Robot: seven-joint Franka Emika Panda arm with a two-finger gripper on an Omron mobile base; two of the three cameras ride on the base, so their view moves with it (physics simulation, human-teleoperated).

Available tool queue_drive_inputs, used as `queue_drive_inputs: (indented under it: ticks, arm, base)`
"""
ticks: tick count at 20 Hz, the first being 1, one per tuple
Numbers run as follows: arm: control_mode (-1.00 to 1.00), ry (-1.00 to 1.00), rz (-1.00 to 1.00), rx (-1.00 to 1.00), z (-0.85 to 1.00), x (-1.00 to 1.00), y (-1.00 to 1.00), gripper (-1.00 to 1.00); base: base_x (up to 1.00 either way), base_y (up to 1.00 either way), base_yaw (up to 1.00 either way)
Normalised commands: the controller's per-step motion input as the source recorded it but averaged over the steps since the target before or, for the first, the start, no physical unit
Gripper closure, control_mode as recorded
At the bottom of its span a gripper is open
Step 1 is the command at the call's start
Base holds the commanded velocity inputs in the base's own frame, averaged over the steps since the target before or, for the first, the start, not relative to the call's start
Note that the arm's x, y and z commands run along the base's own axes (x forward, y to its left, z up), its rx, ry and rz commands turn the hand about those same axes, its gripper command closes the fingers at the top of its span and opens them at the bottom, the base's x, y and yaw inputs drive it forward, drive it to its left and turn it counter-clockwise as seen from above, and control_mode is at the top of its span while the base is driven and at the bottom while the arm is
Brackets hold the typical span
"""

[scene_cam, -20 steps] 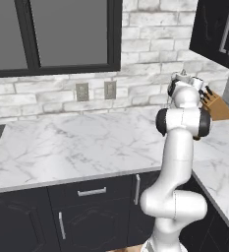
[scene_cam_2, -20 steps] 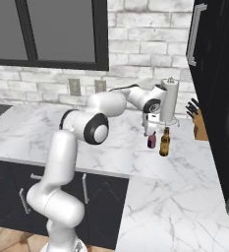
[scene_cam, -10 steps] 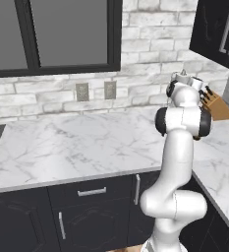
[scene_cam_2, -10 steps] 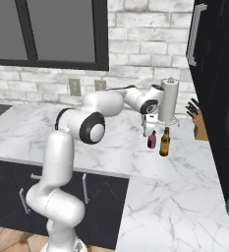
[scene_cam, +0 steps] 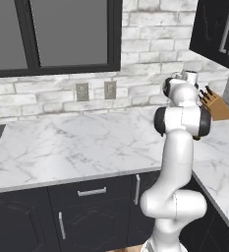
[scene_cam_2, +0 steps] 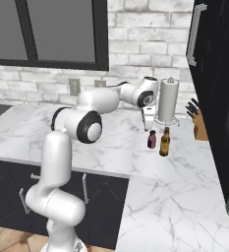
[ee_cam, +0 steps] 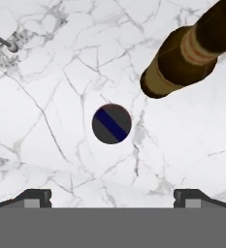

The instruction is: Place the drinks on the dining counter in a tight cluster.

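Spread across a marble counter [scene_cam_2: 86, 133] beneath a brick wall, with a paper-towel roll [scene_cam_2: 168, 100] and knife block [scene_cam_2: 199, 123] toward two o'clock. Near the roll's base, a brown glass bottle [scene_cam_2: 164, 141] at three o'clock of a short maroon bottle [scene_cam_2: 152, 140], the two just beside each other. Poised above and short of the maroon bottle, fingers [scene_cam_2: 148, 127] spread wide, gripping nothing. Seen from the hand, dark cap [ee_cam: 111, 123] centred ahead of the tips. Likely light, rigid and smooth; best pinched low on the body, clear of the fragile, easily toppled glass neighbour.
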Motion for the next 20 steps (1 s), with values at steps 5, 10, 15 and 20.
queue_drive_inputs:
  ticks: [5, 10, 15, 20]
  arm:
    - [-1.0, 0.06, 0.0, -0.04, 0.0, 0.0, -0.03, -1.0]
    - [-1.0, 0.04, 0.0, 0.0, 0.0, 0.01, -0.33, -1.0]
    - [-1.0, 0.02, 0.0, 0.0, 0.0, 0.05, -0.41, -1.0]
    - [-1.0, 0.01, 0.0, 0.02, 0.0, 0.0, -0.03, -1.0]
  base:
    - [0.0, 0.0, 0.0]
    - [0.0, 0.0, 0.0]
    - [0.0, 0.0, 0.0]
    - [0.0, 0.0, 0.0]
